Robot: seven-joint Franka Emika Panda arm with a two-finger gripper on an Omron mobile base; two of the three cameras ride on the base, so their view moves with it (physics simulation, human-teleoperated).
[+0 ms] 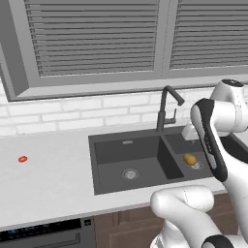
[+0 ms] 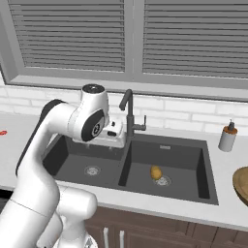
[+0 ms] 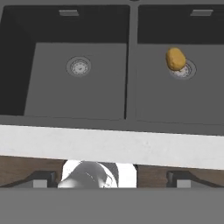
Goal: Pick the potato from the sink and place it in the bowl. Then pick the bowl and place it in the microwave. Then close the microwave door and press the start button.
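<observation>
the potato (image 3: 175,58) lies on the floor of the right basin of the sink (image 1: 145,186), touching the edge of that basin's round steel drain (image 3: 183,70). in the right base view the potato (image 2: 155,172) sits just left of the drain. in the left base view the potato (image 1: 190,159) appears beside the arm's dark-trimmed link.

the pincer (image 3: 111,179) is released: its two fingers stand wide apart at the bottom corners of the hand view, with nothing between them. it hangs above the sink near the divider between the two basins, well apart from the potato. in the right base view the hand sits in front of the faucet (image 2: 129,112), above the left basin.

the left basin holds only its own drain (image 3: 78,67). a pale surface (image 1: 48,179) surrounds the sink. on it, far to the left, rests a tiny red item (image 1: 22,159). to the right of the sink stands a soap dispenser (image 2: 227,136), and the rim of the bowl (image 2: 240,184) shows at the right edge of the right base view, on the surface, close beside the sink. a louvred window (image 2: 131,38) spans the wall above white brick tiling.
</observation>
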